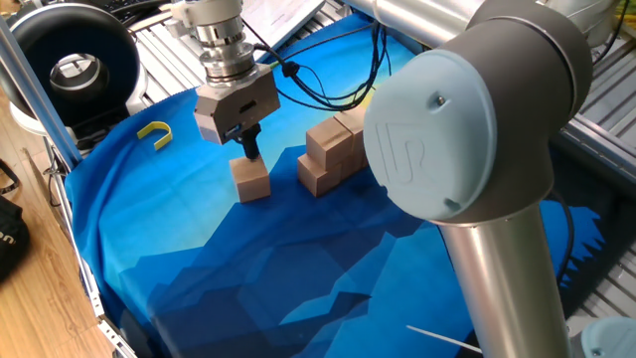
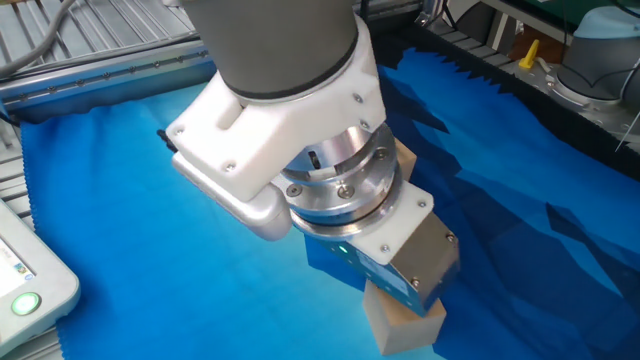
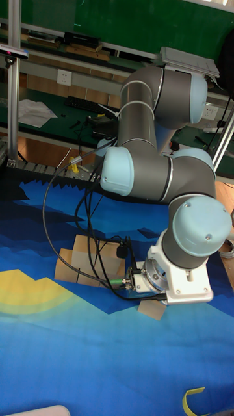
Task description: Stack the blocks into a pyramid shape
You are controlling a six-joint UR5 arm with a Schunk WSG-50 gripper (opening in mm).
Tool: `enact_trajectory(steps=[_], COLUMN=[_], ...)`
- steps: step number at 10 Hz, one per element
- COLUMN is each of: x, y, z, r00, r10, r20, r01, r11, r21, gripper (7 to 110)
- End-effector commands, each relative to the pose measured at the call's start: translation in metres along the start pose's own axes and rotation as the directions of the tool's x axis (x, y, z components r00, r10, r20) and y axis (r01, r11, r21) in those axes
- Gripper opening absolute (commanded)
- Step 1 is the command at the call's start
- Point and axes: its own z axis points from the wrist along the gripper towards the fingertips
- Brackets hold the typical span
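Tan wooden lone block: on the blue cloth, just beside the stacked blocks, apart from them. Gripper directly above the lone block, fingers down, likely aligning for pickup; jaws nearly shut; any contact cannot be told. Yellow hook: farther off. Containers: none visible.

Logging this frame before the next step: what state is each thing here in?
gripper: just above the lone block, nearly shut
lone block: upright on the cloth, apart from the rest
stacked blocks: grouped, two levels showing
yellow hook: lying on the cloth, untouched
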Motion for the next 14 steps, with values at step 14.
enact_trajectory(steps=[14], x=[0.001], y=[-0.005], z=[0.001], r00=[0.998], r10=[0.059], r20=[0.025], r01=[-0.06], r11=[0.998], r21=[0.03], gripper=[7])
